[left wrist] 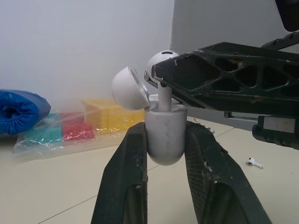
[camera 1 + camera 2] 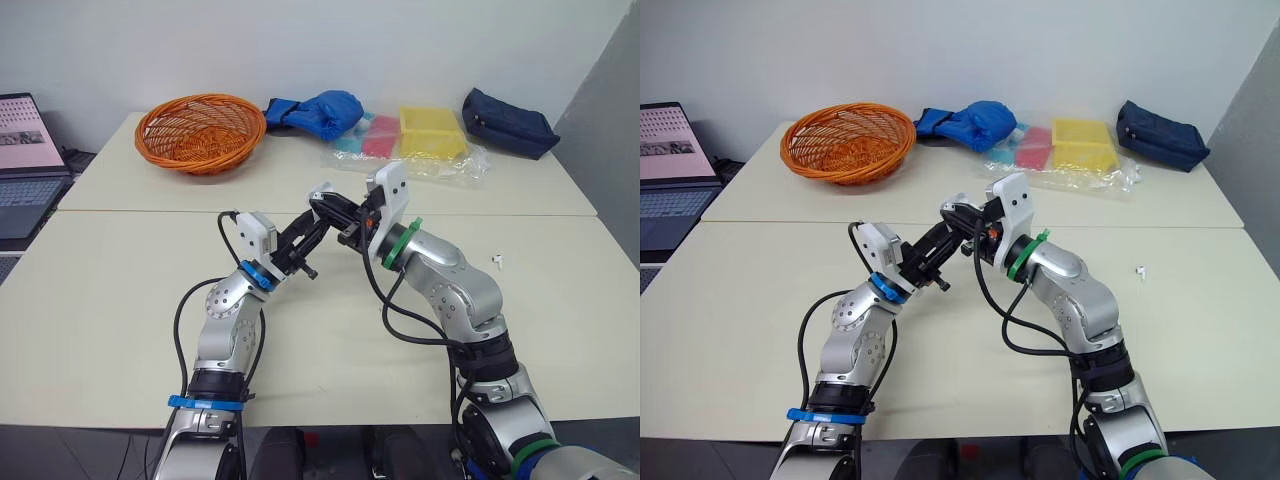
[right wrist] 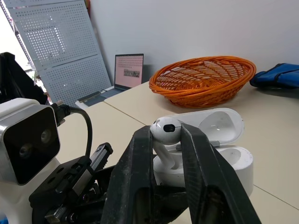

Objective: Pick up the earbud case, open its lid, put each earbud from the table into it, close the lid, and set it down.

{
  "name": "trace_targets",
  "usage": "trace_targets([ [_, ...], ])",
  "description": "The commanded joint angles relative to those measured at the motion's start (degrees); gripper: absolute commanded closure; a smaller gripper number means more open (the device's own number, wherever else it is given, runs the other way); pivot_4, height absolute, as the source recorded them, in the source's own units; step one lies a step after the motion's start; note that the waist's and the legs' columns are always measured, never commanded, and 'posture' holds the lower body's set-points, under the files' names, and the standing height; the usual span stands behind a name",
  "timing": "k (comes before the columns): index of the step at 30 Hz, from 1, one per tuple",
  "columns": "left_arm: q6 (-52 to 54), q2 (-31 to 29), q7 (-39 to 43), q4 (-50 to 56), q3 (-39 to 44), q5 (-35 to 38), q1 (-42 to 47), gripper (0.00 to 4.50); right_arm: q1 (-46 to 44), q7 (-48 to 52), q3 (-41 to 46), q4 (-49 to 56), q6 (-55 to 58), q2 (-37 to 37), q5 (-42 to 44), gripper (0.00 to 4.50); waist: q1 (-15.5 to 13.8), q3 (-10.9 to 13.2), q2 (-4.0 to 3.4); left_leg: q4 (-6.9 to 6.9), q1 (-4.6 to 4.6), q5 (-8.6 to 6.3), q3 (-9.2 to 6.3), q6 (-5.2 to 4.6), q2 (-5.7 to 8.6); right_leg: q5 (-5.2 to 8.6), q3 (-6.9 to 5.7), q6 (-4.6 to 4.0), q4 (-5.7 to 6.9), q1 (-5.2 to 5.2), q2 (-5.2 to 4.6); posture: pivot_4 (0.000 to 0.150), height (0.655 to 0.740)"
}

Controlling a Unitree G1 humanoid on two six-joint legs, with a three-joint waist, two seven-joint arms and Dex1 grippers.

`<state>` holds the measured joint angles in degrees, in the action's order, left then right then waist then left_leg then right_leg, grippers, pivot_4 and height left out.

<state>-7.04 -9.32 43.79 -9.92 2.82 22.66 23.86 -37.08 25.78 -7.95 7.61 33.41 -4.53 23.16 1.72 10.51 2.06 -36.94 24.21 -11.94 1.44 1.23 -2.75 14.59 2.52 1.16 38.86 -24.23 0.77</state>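
My left gripper (image 1: 166,131) is shut on the white earbud case (image 1: 165,140), holding it above the middle of the table with its lid (image 1: 127,87) swung open. My right gripper (image 3: 164,133) is shut on a white earbud (image 3: 163,129), whose stem reaches down into the case (image 3: 233,163). In the eye views the two grippers meet tip to tip, the left gripper (image 2: 316,232) just below the right gripper (image 2: 328,206). A second earbud (image 2: 497,259) lies on the table to the right, apart from both arms.
An orange wicker basket (image 2: 200,130) stands at the back left. Beside it are a blue bag (image 2: 320,112), clear packets of coloured items (image 2: 425,135) and a dark blue pouch (image 2: 508,122). A laptop (image 2: 25,160) sits off the table's left edge.
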Motion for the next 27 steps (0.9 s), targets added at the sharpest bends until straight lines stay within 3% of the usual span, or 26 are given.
trace_targets([
  [1,-1.2,0.0,0.5,2.7,0.3,1.2,0.7,3.77,0.1,-0.4,0.0,0.5,-0.3,0.0,-0.8,4.05,0.0,0.0,0.00,0.00,0.00,0.00,0.01,0.00,0.00,0.00,0.00,0.00,0.00,0.00,0.00,0.150,0.7400],
  [7,-1.0,-0.1,0.7,3.1,0.2,1.2,0.7,3.77,0.6,-0.1,-0.5,0.7,-0.2,-0.2,-1.7,4.05,0.0,0.0,0.00,0.00,0.00,0.00,0.00,0.00,0.00,0.00,0.00,0.00,0.00,0.00,0.00,0.150,0.7400],
  [11,-0.6,0.0,0.6,3.5,0.1,1.3,0.7,3.77,0.6,-0.2,-0.3,0.8,-0.5,-0.1,-2.2,2.72,0.0,0.0,0.00,0.00,0.00,0.00,0.00,0.00,0.00,0.00,0.00,0.00,0.00,0.00,0.00,0.150,0.7400],
  [22,-0.3,0.1,0.7,3.7,-0.1,1.3,0.4,3.77,0.5,-0.4,0.5,0.8,-1.4,-0.1,-2.2,2.72,0.0,0.0,0.00,0.01,0.00,0.00,0.01,0.00,0.00,0.00,0.00,0.00,-0.01,0.00,0.00,0.150,0.7400],
  [27,-0.5,-0.9,1.3,2.8,0.6,1.1,0.0,3.77,-2.7,4.4,4.7,10.7,3.2,-5.3,4.9,2.72,-0.1,0.0,0.00,0.01,0.04,0.00,-0.01,0.00,0.01,0.00,-0.02,0.00,-0.05,0.00,-0.01,0.150,0.7400],
])
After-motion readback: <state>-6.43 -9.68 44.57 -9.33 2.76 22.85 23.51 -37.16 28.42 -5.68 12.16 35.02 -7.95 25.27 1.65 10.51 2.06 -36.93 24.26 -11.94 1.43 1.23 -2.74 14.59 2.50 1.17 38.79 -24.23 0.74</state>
